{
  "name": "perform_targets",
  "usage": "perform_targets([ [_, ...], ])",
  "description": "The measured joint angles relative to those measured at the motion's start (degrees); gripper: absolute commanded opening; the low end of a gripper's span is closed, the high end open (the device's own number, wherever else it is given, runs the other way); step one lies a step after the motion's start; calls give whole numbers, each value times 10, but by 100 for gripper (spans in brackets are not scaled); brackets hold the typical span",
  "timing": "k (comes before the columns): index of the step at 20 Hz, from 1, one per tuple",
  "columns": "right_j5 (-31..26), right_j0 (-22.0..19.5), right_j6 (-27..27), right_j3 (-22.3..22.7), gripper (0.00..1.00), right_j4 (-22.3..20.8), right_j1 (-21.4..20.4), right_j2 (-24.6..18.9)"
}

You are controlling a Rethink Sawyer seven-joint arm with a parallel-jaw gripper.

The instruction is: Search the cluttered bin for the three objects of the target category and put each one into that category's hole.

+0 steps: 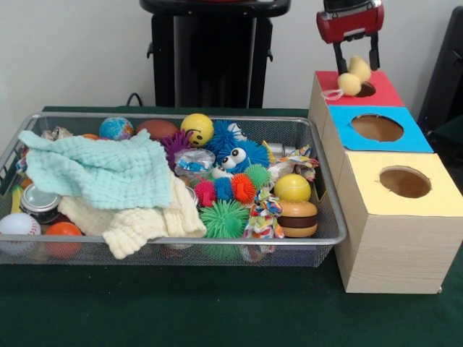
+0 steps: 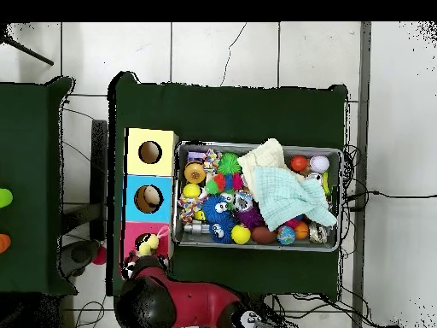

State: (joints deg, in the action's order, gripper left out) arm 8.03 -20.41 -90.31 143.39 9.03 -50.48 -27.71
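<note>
My gripper [image 1: 355,66], red-bodied with black fingers, hangs over the red-topped box [image 1: 385,93] at the back right. It is letting go of a pale yellow-tan soft toy [image 1: 354,76], whose lower end hangs just above the rim of the round hole [image 1: 367,90]. In the overhead view the toy [image 2: 151,246] shows over the red top [image 2: 136,237], with the arm coming in from below. The silver wire-mesh bin [image 1: 173,116] is full of clutter. No orange striped toy shows; it may lie hidden under the cloths.
A blue-topped box [image 1: 405,139] and a yellow-topped box [image 1: 441,199] stand in line in front of the red one. The bin holds a mint cloth [image 1: 101,170], a cream cloth [image 1: 145,220], spiky balls, a blue fuzzy googly-eyed toy [image 1: 235,155] and a toy burger [image 1: 297,218].
</note>
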Motion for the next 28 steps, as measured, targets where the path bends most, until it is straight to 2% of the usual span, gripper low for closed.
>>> perform_targets([
  [12,-11,16,0,-10,100,2,-47,15],
  [28,-11,17,0,-36,100,2,-50,21],
])
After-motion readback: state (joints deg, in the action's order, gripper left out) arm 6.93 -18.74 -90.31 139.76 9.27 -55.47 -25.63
